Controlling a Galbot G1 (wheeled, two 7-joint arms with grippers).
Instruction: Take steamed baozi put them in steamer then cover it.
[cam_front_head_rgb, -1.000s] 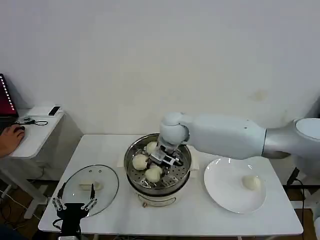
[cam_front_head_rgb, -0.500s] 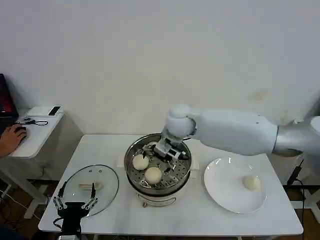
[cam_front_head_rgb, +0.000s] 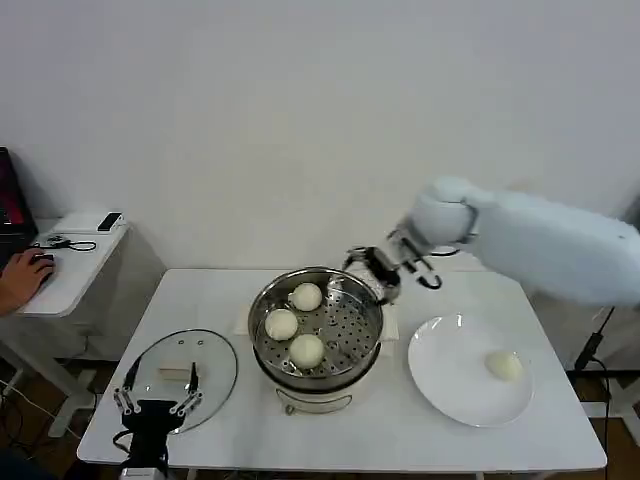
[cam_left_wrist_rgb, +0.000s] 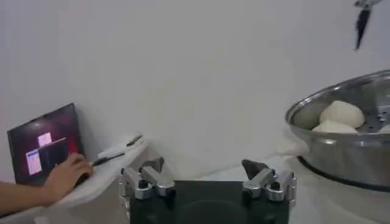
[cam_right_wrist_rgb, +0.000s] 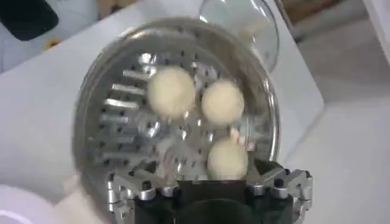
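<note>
We've got 3 cream baozi (cam_front_head_rgb: 298, 324) sitting in the open steel steamer (cam_front_head_rgb: 266, 345), 1 more (cam_front_head_rgb: 502, 365) apart. Glass cover (cam_front_head_rgb: 185, 366) lies flat beside the steamer.

A white plate (cam_front_head_rgb: 455, 375) sits at four o'clock on the white table (cam_front_head_rgb: 400, 430). At nine o'clock, a side desk (cam_front_head_rgb: 70, 265) holds a laptop (cam_left_wrist_rgb: 46, 143).

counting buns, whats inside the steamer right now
Three steamed baozi sit on the perforated tray inside the steamer, uncovered. Whatever lies beneath the tray is hidden.
</note>
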